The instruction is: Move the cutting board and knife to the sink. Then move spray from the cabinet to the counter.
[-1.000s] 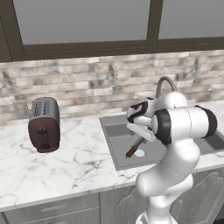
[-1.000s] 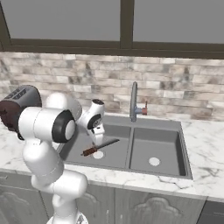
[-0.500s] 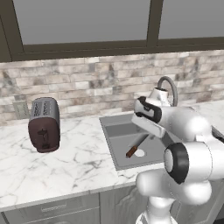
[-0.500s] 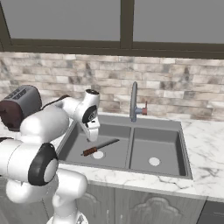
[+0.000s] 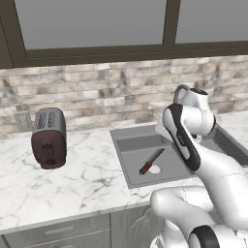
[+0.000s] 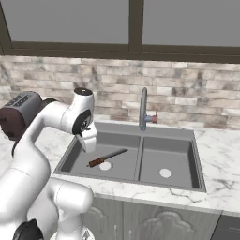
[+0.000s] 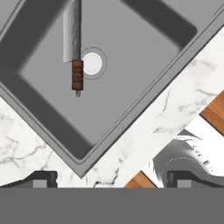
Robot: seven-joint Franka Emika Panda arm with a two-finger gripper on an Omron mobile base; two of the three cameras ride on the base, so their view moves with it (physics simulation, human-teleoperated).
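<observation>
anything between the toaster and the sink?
No. In the left base view, bare white marble counter runs from the toaster to the sink rim. The knife lies inside the basin, by the drain.

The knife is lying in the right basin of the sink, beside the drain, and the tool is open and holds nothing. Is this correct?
Not quite. The knife lies in the left basin of the sink, not the right one; the right base view shows this clearly, with the right basin holding nothing but its drain. The rest is correct: the knife is beside the drain, and the tool is open and holds nothing.
</observation>
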